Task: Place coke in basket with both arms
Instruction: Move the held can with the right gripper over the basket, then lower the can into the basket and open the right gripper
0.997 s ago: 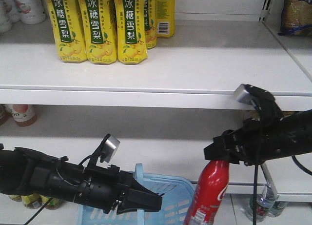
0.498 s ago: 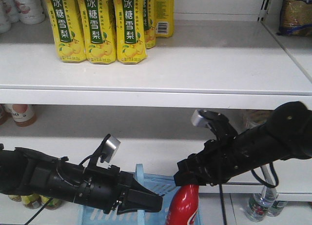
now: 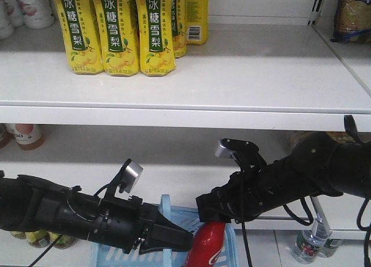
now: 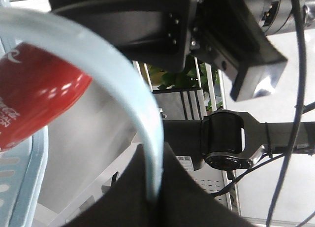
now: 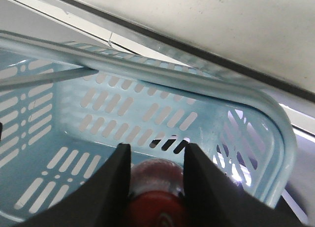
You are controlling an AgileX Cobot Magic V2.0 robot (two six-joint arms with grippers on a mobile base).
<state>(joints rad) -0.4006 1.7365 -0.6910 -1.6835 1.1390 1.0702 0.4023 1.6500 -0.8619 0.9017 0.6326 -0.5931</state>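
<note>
One coke (image 3: 210,247) – right gripper (image 3: 210,208) clamping it, seemingly inside basket (image 3: 231,237).

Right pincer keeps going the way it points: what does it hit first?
Probably the basket floor. The right pincer, shut on the coke, points down into the basket, so the can's bottom would likely touch first; depth unclear.

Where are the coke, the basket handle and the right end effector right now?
coke (image 3: 210,248): front view, red body below the right end effector.
basket handle (image 4: 129,96): left wrist view, pale blue curved bar.
right end effector (image 5: 155,180): right wrist view, midway between the black fingers, over the coke's top.
</note>
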